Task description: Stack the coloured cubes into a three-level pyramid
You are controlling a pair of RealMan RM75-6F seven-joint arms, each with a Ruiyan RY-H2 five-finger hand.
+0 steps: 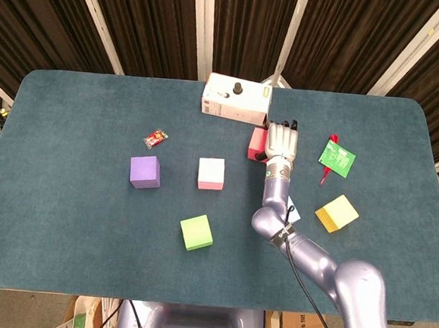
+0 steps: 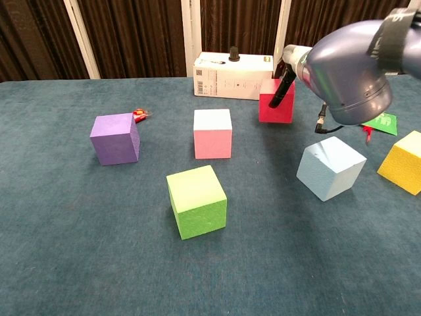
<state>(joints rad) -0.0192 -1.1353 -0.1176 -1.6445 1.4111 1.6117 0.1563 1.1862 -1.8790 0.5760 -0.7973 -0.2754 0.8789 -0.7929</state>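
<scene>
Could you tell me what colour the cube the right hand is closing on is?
Red cube, clearest in the chest view.

red cube (image 1: 257, 143) (half behind fingers (image 1: 281, 132))

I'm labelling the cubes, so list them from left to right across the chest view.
purple cube → green cube → pink cube → red cube, at the right hand → light blue cube → yellow cube.
</scene>
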